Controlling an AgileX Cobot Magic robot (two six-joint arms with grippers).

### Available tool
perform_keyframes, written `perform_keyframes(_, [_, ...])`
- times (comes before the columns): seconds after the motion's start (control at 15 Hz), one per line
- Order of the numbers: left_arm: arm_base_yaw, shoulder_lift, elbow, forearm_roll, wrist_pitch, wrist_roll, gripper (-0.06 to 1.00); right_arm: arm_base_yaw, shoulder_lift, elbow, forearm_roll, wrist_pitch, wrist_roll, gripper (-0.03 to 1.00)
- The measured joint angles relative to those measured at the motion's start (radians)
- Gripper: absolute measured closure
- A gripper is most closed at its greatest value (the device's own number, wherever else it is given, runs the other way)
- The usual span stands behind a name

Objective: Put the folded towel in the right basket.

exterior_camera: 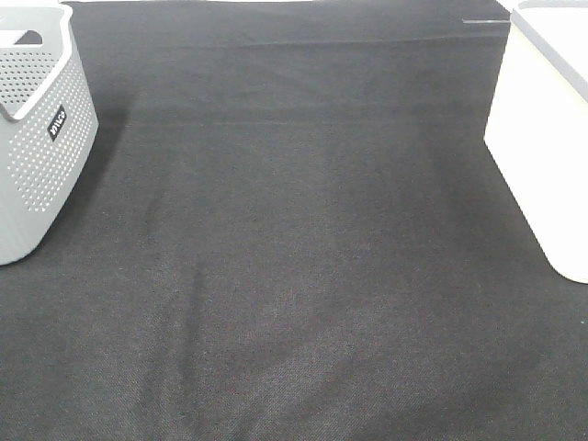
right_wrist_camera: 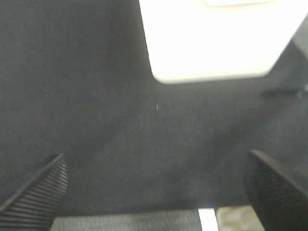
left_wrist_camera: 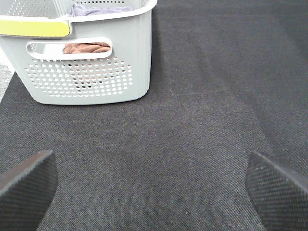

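A grey perforated basket (exterior_camera: 37, 138) stands at the far left of the black cloth; the left wrist view shows it (left_wrist_camera: 86, 72) with a brown towel (left_wrist_camera: 86, 47) behind its handle slot and a purple-grey cloth (left_wrist_camera: 98, 9) on top. A white basket (exterior_camera: 547, 138) stands at the right edge and shows in the right wrist view (right_wrist_camera: 216, 38). My left gripper (left_wrist_camera: 149, 185) is open and empty above the cloth, short of the grey basket. My right gripper (right_wrist_camera: 154, 187) is open and empty, short of the white basket. Neither gripper shows in the exterior high view.
A black cloth (exterior_camera: 294, 257) covers the table between the two baskets. A yellow-green strip (left_wrist_camera: 33, 28) lies along the grey basket's rim. The cloth's near edge and a pale floor strip (right_wrist_camera: 207, 219) show in the right wrist view.
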Motion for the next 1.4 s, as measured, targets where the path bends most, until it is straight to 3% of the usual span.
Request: perform_keyframes(1.4, [0.0, 0.0, 0.0, 0.001, 0.0, 0.0, -0.04, 0.0, 0.0, 0.01, 0.001, -0.024, 0.0, 0.0])
